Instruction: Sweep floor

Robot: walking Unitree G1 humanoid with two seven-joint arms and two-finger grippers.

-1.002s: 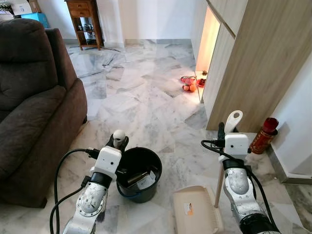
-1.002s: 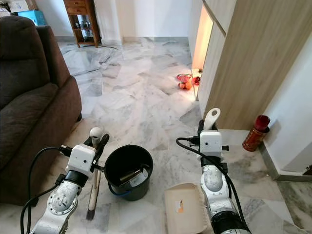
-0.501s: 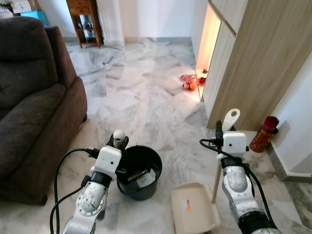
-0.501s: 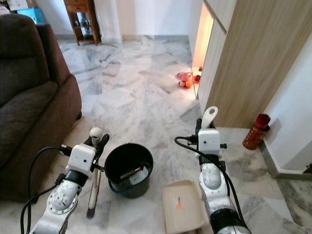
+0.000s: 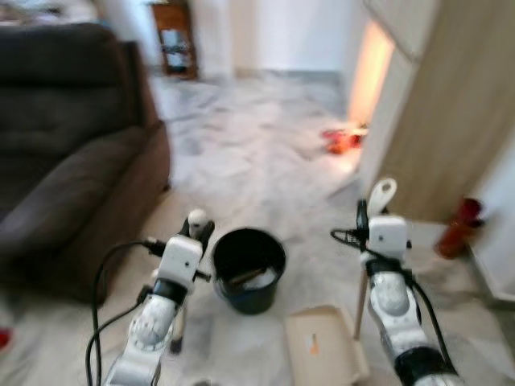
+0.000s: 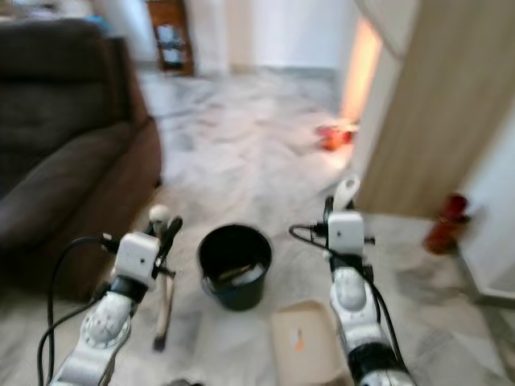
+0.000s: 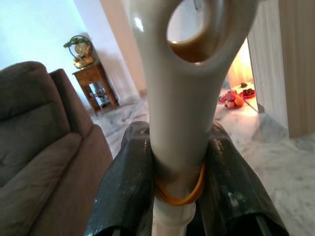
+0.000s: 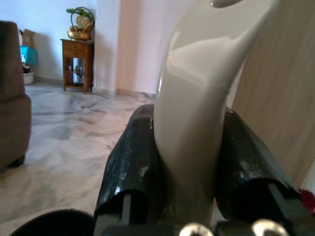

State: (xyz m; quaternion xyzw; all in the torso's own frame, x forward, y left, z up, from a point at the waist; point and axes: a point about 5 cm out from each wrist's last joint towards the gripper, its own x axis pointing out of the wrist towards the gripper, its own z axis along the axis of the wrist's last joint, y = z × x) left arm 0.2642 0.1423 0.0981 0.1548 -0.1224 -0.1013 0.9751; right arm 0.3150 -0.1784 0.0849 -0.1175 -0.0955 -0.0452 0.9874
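Bucket (image 5: 249, 268) between grippers, sofa (image 5: 72, 161) left, dustpan (image 5: 326, 355) beside it

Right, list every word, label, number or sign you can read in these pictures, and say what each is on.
No text can be read.
Sticker on the dustpan: a small orange mark, too blurred to read.
Red bottle by the wall: too blurred to tell whether it carries any print.
Broom handle in the left gripper: plain, no print.
Dustpan handle in the right gripper: plain, no print.
Black bucket: no label to be seen.
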